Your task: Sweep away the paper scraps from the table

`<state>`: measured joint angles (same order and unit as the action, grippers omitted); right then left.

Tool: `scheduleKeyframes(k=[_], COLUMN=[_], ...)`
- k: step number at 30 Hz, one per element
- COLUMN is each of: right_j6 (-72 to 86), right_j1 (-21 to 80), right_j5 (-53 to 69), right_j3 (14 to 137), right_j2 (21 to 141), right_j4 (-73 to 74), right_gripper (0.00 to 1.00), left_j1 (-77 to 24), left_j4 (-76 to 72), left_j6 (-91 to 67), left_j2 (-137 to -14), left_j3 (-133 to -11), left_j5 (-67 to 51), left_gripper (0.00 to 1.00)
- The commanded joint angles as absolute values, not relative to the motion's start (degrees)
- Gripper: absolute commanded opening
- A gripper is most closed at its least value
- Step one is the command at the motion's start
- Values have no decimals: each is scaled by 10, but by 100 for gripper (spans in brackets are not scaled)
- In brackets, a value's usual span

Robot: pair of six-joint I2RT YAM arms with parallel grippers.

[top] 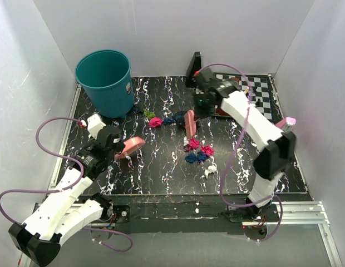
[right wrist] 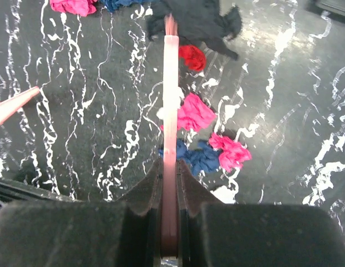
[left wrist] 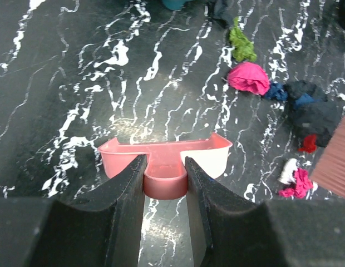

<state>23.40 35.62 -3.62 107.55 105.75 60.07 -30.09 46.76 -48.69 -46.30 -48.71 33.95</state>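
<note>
the left gripper [left wrist: 164, 163] was clamped on the handle of a pink dustpan [left wrist: 208, 154], held at about 8 o'clock on the table [top: 161, 172] and pointing toward 3 o'clock. the right gripper [right wrist: 168, 167] was closed on a thin pink sweeping blade [right wrist: 171, 100], possibly a brush, though it was seen edge-on from the right wrist. the paper scraps [top: 197, 151] were gathered in one cluster at 6 o'clock of the blade, and a second row was strung out at its 9 o'clock, toward a teal bin [top: 106, 80] at the 10 o'clock corner. the dustpan was well apart from both groups. if the blade were dragged fast, the light wads would likely be scattered or skipped over. with the pan so far off, strays could be pushed past its lip.
</note>
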Motion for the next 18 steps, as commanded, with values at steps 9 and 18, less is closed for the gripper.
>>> scheduleKeyframes(k=[9, 18], right_j6=[243, 258], right_j1=[309, 283], right_j5=[86, 165], right_j3=[881, 820], right_j2=[832, 785], right_j4=[456, 403], right_gripper=[1, 1], left_j1=[-402, -478], left_j4=[311, 203], left_j6=[-438, -393], left_j2=[-528, -509], left_j3=[-447, -348], left_j5=[375, 346], left_gripper=[25, 31])
